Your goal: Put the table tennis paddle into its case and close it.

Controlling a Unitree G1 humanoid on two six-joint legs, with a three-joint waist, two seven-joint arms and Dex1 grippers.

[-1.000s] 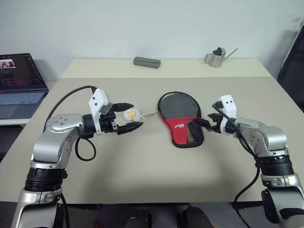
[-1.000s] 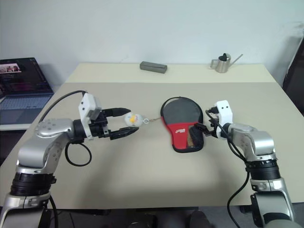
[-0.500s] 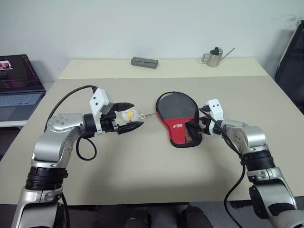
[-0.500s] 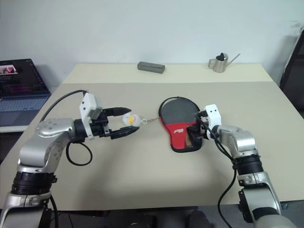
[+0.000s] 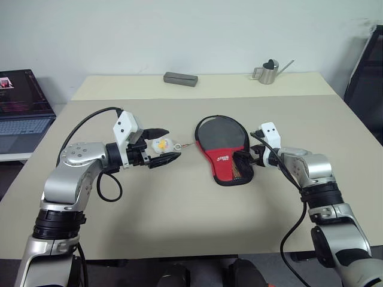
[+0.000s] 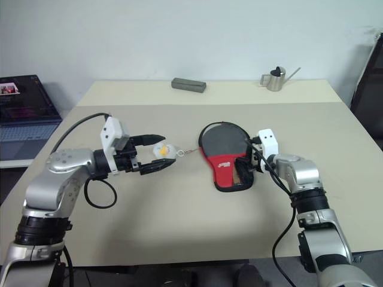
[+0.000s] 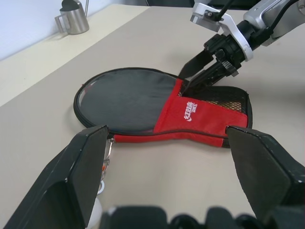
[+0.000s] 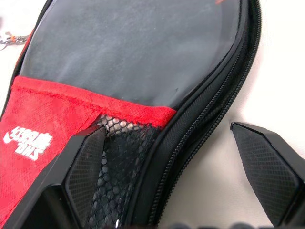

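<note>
Moved in, right tool [image 8: 183,174] straddles the case [image 5: 224,146] edge, fingers wide apart.

The case [image 6: 226,156] lies flat on the counter [image 6: 179,209]. The right end effector [image 6: 244,167] sits at the case's red mesh end. The left end effector [image 6: 157,154], fingers spread, brackets the plush charm [image 6: 164,150] left of the case.

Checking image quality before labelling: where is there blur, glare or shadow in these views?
Left wrist view: the end effector's own fingers are sharp, and the case is sharp too. Right wrist view: the zip and mesh are crisp, with a dull sheen on the black panel. Head views: even light, soft shadows on the table, no strong glare.
</note>
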